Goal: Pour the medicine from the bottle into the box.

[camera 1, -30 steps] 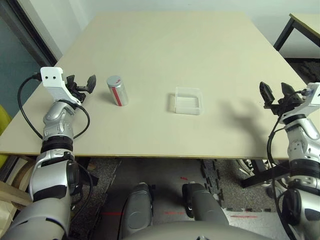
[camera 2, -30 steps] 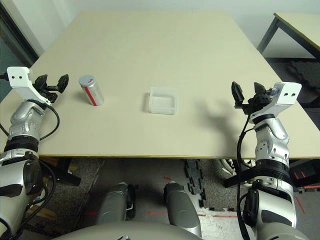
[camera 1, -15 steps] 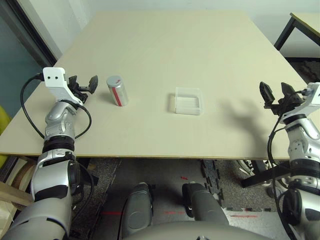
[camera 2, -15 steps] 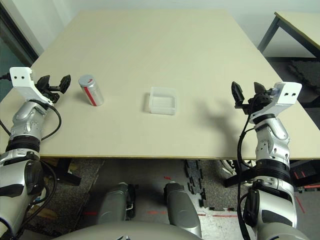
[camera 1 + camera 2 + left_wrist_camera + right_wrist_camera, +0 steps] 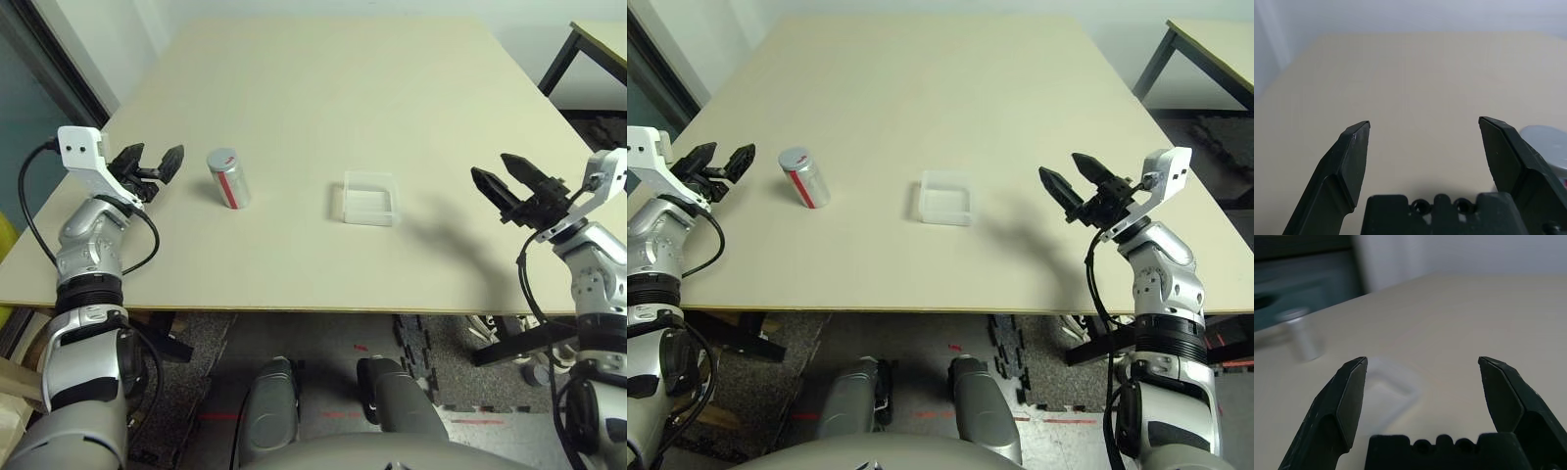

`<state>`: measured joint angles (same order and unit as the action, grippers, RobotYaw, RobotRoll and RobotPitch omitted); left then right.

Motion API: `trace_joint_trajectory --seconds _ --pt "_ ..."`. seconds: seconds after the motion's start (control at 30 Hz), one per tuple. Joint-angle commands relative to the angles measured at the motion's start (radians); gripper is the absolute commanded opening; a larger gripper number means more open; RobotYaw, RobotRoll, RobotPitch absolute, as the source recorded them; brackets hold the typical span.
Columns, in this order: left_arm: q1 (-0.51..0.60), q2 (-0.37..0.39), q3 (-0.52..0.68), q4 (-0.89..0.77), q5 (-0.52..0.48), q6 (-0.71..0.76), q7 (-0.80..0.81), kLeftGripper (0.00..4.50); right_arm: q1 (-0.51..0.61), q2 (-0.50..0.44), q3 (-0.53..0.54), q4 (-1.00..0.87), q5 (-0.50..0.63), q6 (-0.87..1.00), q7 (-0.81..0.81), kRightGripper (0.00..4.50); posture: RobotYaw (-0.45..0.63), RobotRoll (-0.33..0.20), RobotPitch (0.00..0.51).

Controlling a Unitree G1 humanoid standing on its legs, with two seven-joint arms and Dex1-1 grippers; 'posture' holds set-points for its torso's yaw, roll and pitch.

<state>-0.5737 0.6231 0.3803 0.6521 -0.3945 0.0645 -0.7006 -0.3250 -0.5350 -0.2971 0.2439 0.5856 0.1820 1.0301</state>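
Bottle point(image 5: 228, 178) upright on table point(image 5: 323, 108), cap up, left of box point(image 5: 369, 197)

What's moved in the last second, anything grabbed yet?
Nothing grabbed. The right end effector swung in toward the box; the left end effector lifted slightly beside the bottle. Both stay open and empty; bottle and box haven't moved.

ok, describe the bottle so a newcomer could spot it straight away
On the beige table, look to the robot's left of the clear square box. The bottle stands there alone: a small silver-grey cylinder, the one thing with a red stripe.
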Motion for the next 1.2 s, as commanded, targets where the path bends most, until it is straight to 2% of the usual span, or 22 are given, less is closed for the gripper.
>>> trace_joint_trajectory --seconds 0.03,0.3,0.6,0.87,1.2 --pt "0.054 0.013 0.005 -0.066 -0.031 0.051 -0.052 4.46 0.024 -0.023 0.062 -0.081 0.026 0.063 0.092 4.50 -0.08 0.000 0.119" --pt "0.168 0.006 0.043 -0.239 -0.119 0.138 -0.095 4.46 0.009 -0.060 0.178 -0.112 -0.010 0.099 0.221 4.50 -0.06 0.000 0.120" --pt "0.329 -0.008 0.035 -0.446 -0.178 0.212 -0.128 4.46 -0.035 -0.050 0.212 -0.051 -0.053 0.056 0.262 4.50 -0.04 0.000 0.118" --pt "0.393 -0.112 -0.004 -0.534 -0.144 0.183 -0.059 4.46 -0.053 -0.047 0.224 -0.019 -0.075 0.034 0.283 4.50 -0.04 0.000 0.120" --pt "0.403 -0.239 -0.056 -0.561 -0.045 0.082 0.116 4.46 -0.046 -0.045 0.223 -0.003 -0.097 0.008 0.292 4.50 -0.06 0.000 0.122"
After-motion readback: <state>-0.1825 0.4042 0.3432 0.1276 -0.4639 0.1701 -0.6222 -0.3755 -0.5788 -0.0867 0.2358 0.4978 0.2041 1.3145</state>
